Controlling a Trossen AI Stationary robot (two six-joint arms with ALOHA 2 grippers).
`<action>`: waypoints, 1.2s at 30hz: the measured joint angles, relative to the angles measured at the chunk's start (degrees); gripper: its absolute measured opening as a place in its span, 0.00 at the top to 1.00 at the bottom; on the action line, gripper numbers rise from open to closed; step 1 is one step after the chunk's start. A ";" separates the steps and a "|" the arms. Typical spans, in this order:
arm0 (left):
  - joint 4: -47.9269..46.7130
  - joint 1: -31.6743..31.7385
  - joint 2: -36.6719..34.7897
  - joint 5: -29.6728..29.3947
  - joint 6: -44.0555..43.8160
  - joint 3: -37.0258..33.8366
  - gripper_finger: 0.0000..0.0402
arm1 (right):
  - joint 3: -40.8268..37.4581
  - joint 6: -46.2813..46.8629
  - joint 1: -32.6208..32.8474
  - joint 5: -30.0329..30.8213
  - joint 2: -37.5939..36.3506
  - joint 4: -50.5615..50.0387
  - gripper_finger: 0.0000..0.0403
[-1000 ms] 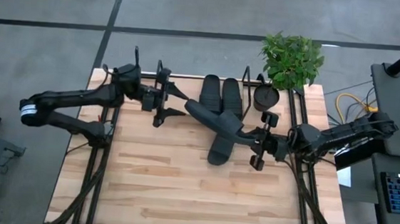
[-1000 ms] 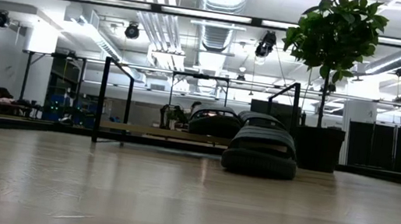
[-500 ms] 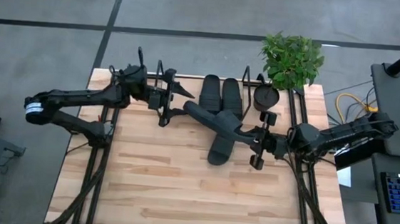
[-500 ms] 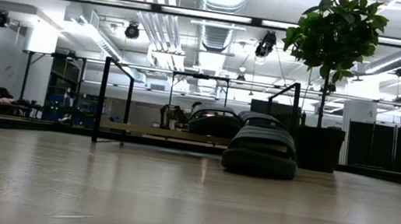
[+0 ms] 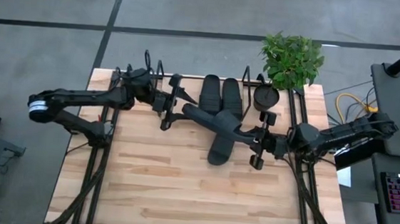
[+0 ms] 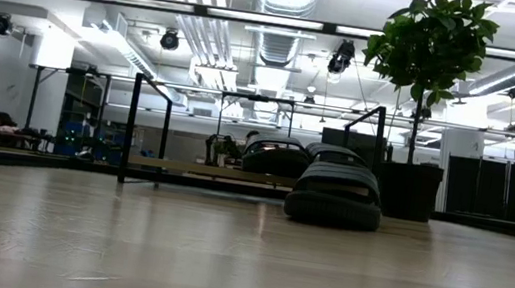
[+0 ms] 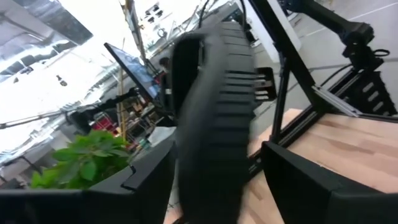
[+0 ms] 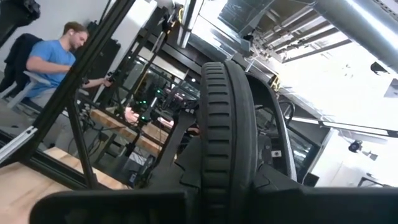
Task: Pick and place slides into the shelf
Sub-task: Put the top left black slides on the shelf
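Observation:
Two black slides (image 5: 220,96) lie side by side on the shelf (image 5: 196,85), a light board between black wire uprights at the table's far edge. A third slide (image 5: 220,149) lies on the table. My right gripper (image 5: 253,139) is shut on the fourth slide (image 5: 213,120), which reaches out leftward over the third one. My left gripper (image 5: 175,106) is open, with its fingers on either side of that slide's free end (image 7: 214,124); I see no touch. The low view shows the table slide (image 6: 334,195) and the shelf board (image 6: 193,168). My right gripper pinches the fourth slide's right-hand end (image 8: 227,168) between its two fingers (image 8: 124,205). It comes level from the table's right, along the slide. The slide stands on edge, its ribbed sole rim toward the wrist camera. Whether it rests on the slide below, I cannot tell.
A black pot (image 5: 265,97) with a green plant (image 5: 290,58) stands at the shelf's right end. The wooden table (image 5: 179,189) has free room along its near half. Black frame rails run down both sides. A person (image 8: 59,59) sits in the room beyond.
My left gripper has moved toward the table's right, along the shelf's front, until its open fingers stand about the held slide's free end. The right arm and all slides have kept still.

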 joint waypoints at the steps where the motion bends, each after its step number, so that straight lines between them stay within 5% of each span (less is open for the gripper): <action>1: 0.13 -0.11 0.23 0.08 0.02 0.00 0.47 | 0.00 0.00 -0.32 0.03 0.00 0.00 0.93; 12: 2.00 -0.57 0.48 0.72 0.03 -0.02 0.91 | 0.00 1.31 -2.49 -0.22 -0.09 0.57 0.93; 15: 1.98 -0.54 0.38 0.59 0.05 -0.02 0.91 | 0.00 1.46 -2.50 -0.06 -0.07 0.44 0.92; 20: 1.05 -0.59 -0.33 -2.05 0.07 -0.02 0.91 | 0.00 1.38 -2.49 2.80 -0.67 -0.06 0.77; 26: -5.31 -0.66 -5.02 -11.81 2.71 -0.02 0.91 | 0.00 -0.28 -1.90 12.74 -1.90 -2.67 0.60; 36: -15.15 -3.74 -11.81 -29.22 5.59 -0.76 0.91 | -0.02 -0.02 -1.91 16.01 -2.93 -3.49 0.51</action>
